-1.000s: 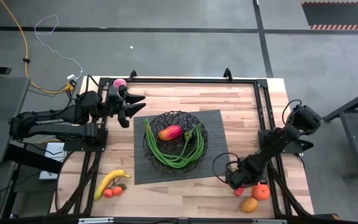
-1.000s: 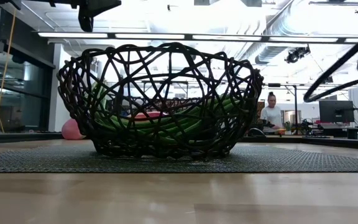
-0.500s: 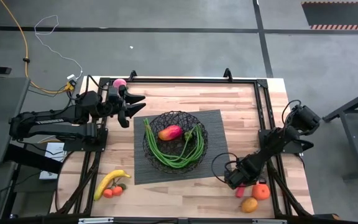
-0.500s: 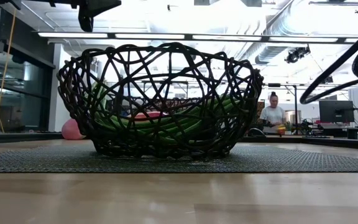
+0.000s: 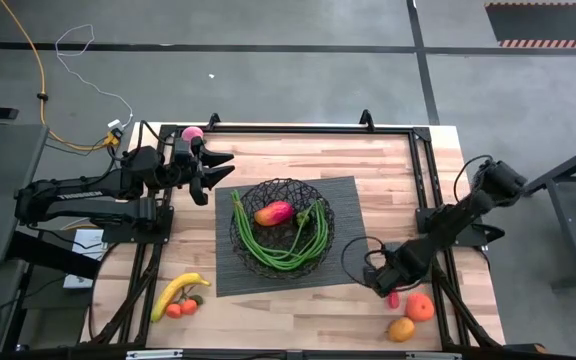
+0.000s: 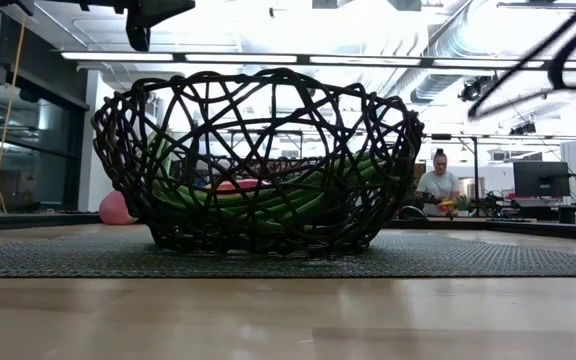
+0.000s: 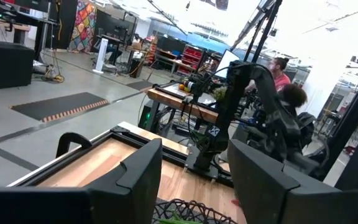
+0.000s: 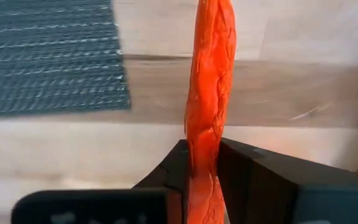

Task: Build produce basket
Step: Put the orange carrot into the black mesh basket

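right end effector (image 5: 392, 290): closed on the chili (image 8: 207, 106); both fingers (image 8: 263, 180) pinch it near mid-body, the rest sticks out past the tips
right end effector position: low over the counter (image 5: 388, 170), right front area, between the mat (image 5: 348, 200) and the loose fruit
chili: thin, wrinkled skin, reads light and a bit rubbery; long and narrow, so likely to pivot in the pinch. Hold sits near mid-body. In the high view only a red bit shows under the wrist.
nearby fruit: orange (image 5: 420, 306) just beside the end effector, smaller yellow-orange fruit (image 5: 401, 328) in front of it, near the counter edge
basket (image 5: 282, 226): centre of the counter on the mat; open wire lattice, and a thin chili could poke through a gap
in basket: long green beans (image 5: 268, 258) curled round the inside, mango (image 5: 274, 213) in the middle
left end effector (image 7: 194, 180): open, holding nothing, hovering at the back left, near the mat corner
still outside, left side: pink ball (image 5: 192, 133) at the back edge by the left arm; banana (image 5: 178, 291) with small tomatoes (image 5: 182, 307) at front left
status guess: chili gripped, carry to the basket not yet done
risk: chili swinging or slipping out of the grip
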Robot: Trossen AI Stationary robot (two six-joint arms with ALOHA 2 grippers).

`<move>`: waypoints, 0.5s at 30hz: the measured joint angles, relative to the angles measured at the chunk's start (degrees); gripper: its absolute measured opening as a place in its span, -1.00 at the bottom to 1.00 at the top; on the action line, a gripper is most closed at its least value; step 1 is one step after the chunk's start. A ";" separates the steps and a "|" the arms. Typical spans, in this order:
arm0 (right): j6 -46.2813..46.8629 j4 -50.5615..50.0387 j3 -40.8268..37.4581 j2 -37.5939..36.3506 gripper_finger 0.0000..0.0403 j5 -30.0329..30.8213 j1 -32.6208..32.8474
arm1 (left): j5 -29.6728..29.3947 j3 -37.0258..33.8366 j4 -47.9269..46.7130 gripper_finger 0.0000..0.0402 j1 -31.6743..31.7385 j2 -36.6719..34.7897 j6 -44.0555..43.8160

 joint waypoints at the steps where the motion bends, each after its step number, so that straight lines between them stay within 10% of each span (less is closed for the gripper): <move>1: -2.60 -0.79 0.00 -1.93 -0.80 0.40 0.00 | 0.00 0.00 0.00 -0.14 0.00 0.02 0.00; 15: -44.98 15.48 0.11 -29.80 -0.78 26.62 -8.36 | 3.55 0.00 0.04 -0.14 0.00 0.02 -2.28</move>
